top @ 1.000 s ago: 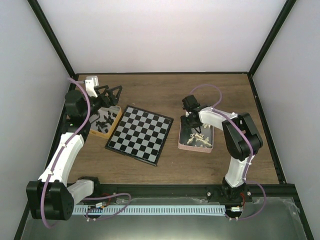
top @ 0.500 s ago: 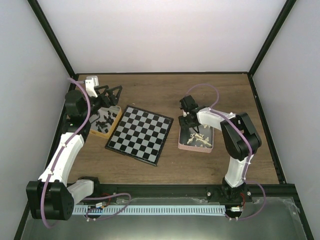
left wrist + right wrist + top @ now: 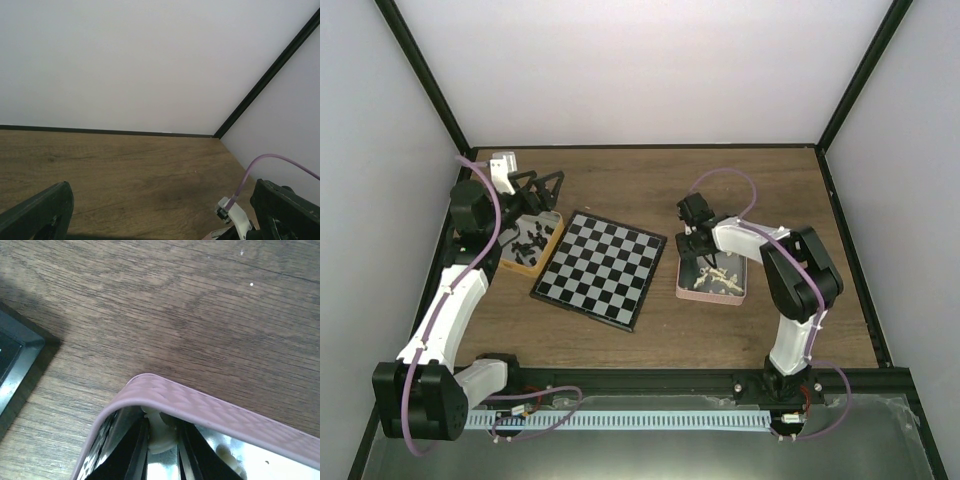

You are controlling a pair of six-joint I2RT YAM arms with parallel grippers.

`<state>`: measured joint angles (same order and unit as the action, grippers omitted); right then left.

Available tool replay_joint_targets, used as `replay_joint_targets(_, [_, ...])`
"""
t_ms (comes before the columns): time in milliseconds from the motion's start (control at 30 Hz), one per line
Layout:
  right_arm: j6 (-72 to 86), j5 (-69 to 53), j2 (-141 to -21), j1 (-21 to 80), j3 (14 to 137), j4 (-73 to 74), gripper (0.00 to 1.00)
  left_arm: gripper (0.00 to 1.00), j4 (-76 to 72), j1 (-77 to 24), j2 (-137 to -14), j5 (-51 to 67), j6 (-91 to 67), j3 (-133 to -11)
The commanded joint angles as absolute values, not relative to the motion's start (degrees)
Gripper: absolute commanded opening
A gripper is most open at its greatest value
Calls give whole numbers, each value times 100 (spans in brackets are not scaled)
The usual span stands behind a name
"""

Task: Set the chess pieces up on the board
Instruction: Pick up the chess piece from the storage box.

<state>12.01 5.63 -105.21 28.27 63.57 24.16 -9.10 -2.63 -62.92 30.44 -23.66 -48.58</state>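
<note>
The board [image 3: 603, 268] lies flat in the middle of the table, and I see no pieces on it. Cream-white chess pieces [image 3: 720, 277] lie in a pink tin [image 3: 683, 283] to its right. Black pieces [image 3: 525, 238] lie in an orange-rimmed tin on its left. My right gripper [image 3: 693, 244] reaches into the pink tin's far-left corner. In the right wrist view its fingers [image 3: 131, 450] are shut on a cream-white piece [image 3: 161, 436] just inside the tin rim [image 3: 215, 407]. My left gripper [image 3: 542, 190] is open and empty above the far end of the black-piece tin.
The board's corner [image 3: 12, 362] shows at the left of the right wrist view. The left wrist view shows bare wood [image 3: 125, 170], the back wall and the right arm's purple cable [image 3: 270, 161]. Black frame posts edge the table.
My right gripper has shifted slightly left, towards the pink tin's far-left corner. The left arm has not moved.
</note>
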Motion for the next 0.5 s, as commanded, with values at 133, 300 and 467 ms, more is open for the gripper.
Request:
replay_joint_targets(133, [1567,897,-9566,2883,5820,1984,13,100,-967,-253,-6240,3001,-2575,-4714])
replay_joint_targets(300, [1701,296,-8388,2882,5052,1018,13,100,-811,-330,-6345,3145,-3005,-4580])
replay_joint_targets(467, [1617,-1447,-7630,2883,4744,214,13,100,-834,-650,-6511,3484,-3604,-4518])
